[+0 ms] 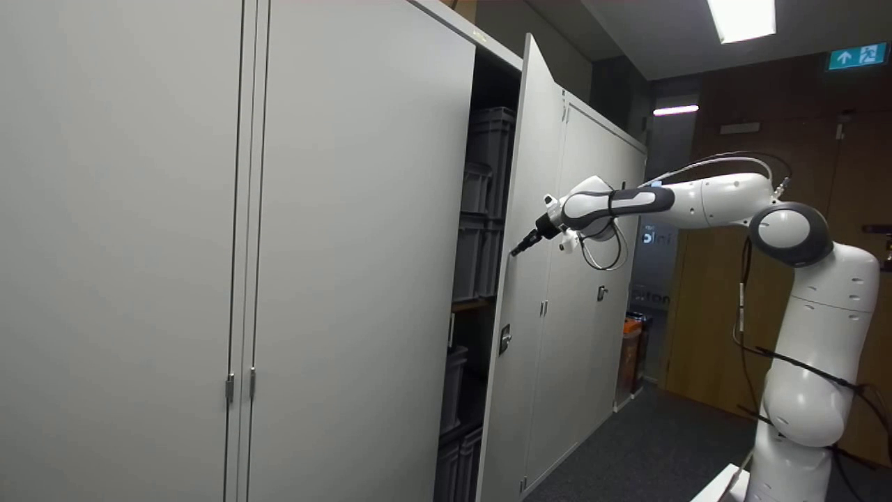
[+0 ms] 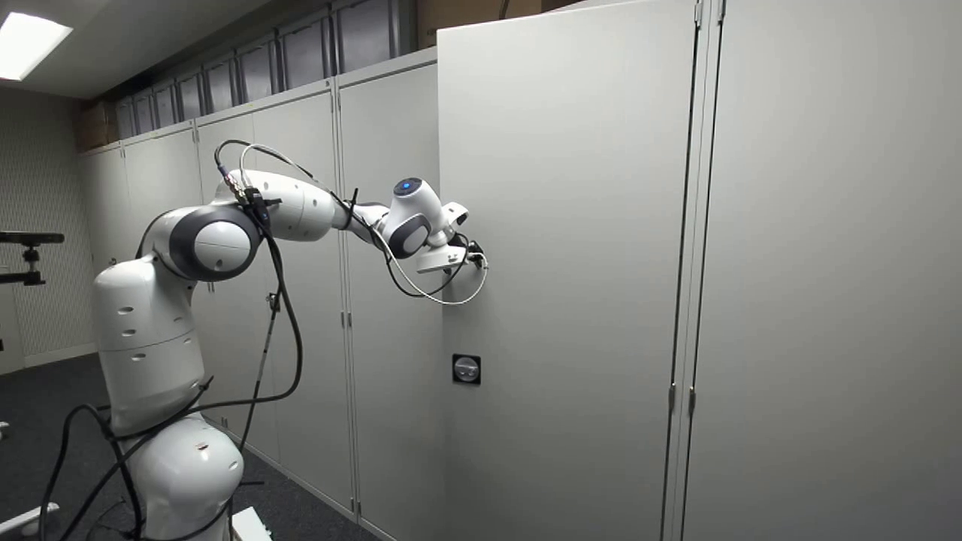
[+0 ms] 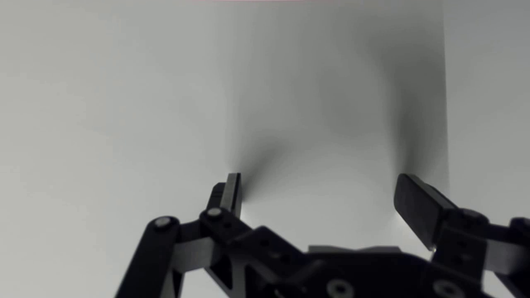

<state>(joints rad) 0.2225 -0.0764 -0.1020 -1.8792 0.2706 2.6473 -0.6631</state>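
Crates [image 1: 467, 261] partly behind door [image 1: 523, 289]

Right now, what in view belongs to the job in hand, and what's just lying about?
In the job:
cabinet door, standing open
fingers, spread apart at the door's face near its free edge; contact unclear

Just about:
grey crates, stacked behind the open door
orange-topped bin, by the far end
exit sign, overhead

exit sign [image 1: 856, 56] near ceiling [image 1: 669, 35]: up arrow [image 1: 844, 58], running figure [image 1: 869, 54] | lettering [image 1: 649, 238] on glass [image 1: 655, 268]: illegible
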